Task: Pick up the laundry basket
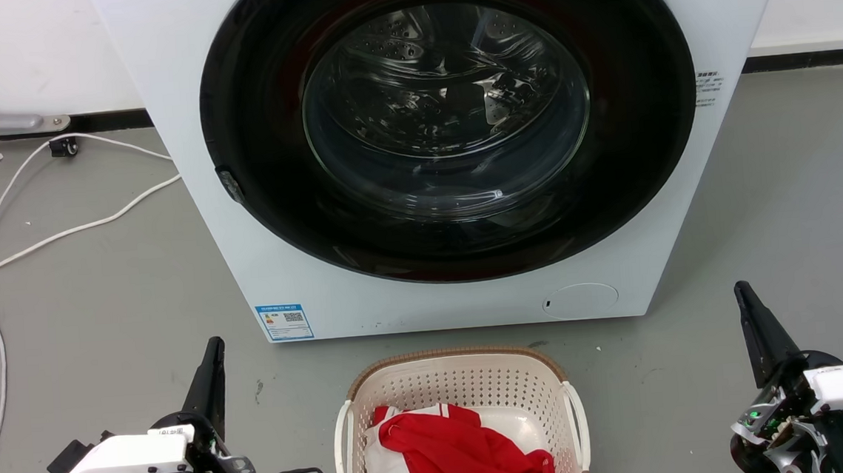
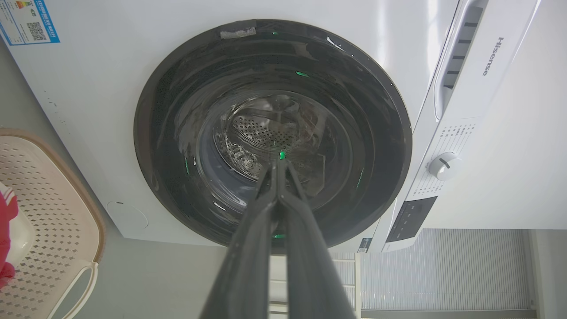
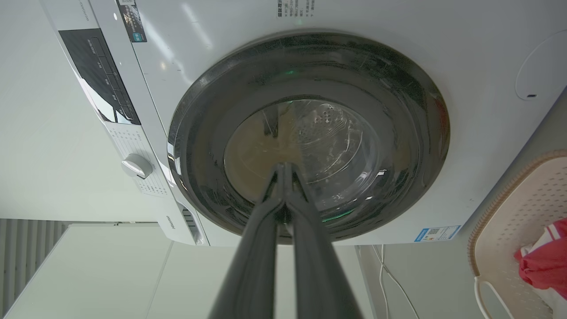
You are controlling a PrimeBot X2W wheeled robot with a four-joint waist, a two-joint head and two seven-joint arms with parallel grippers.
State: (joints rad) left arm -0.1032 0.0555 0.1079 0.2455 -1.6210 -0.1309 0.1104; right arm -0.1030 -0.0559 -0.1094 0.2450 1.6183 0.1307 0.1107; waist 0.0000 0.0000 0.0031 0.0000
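The laundry basket [image 1: 461,382] is cream plastic with perforated walls, a brown woven-look rim and white side handles. It stands on the floor at the bottom centre of the head view, holding red and white clothing [image 1: 459,453]. My left gripper [image 1: 214,346] is shut, well to the basket's left, and touches nothing. My right gripper [image 1: 742,290] is shut too, well off to the basket's right. In the left wrist view the basket [image 2: 48,212] sits at the left edge and my left gripper [image 2: 280,163] points at the washer door. The basket [image 3: 522,212] lies at the right edge of the right wrist view, beside my right gripper [image 3: 283,166].
A white washing machine [image 1: 177,135] with a dark round door [image 1: 451,123], shut, stands directly behind the basket. White cables [image 1: 58,232] trail over the grey floor at the left. Grey floor runs along both sides of the basket.
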